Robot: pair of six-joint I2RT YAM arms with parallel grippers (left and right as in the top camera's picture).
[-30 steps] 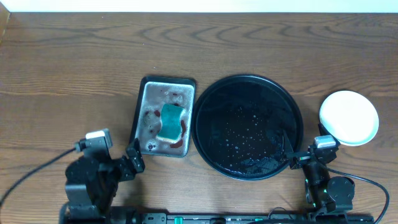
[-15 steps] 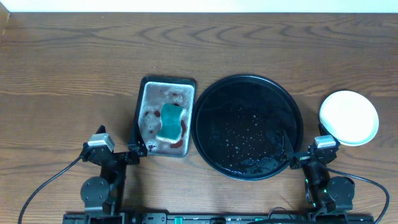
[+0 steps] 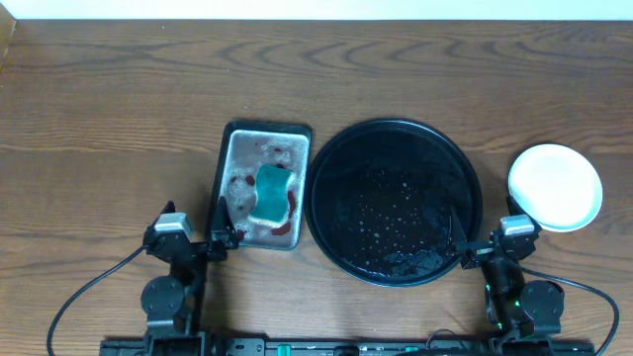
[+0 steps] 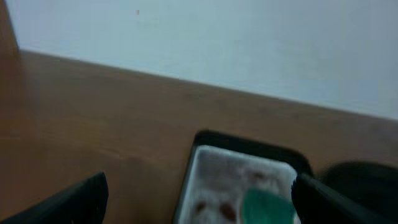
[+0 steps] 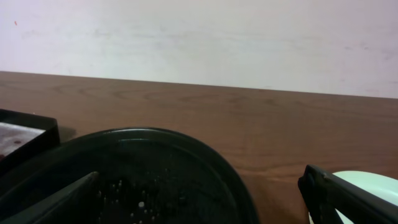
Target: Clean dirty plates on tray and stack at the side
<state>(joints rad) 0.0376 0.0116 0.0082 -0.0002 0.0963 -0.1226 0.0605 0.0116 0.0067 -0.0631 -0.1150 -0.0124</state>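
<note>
Tray [image 3: 396,158]: centre.
Plate [image 3: 555,187]: 3 o'clock of tray.
Sponge [image 3: 271,194]: 9 o'clock, in pan [image 3: 242,148].
L end effector [image 3: 220,235]: 7 o'clock, spread.
R end effector [image 3: 473,253]: 5 o'clock, spread.

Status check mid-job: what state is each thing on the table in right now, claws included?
plates: on the table right of the tray; only the top one shows, and it looks clean.
tray: no plates on it, wet with droplets.
small metal tray: red-stained, holding the sponge.
sponge: lying flat.
left claw: open, empty.
right claw: open, empty.
</note>
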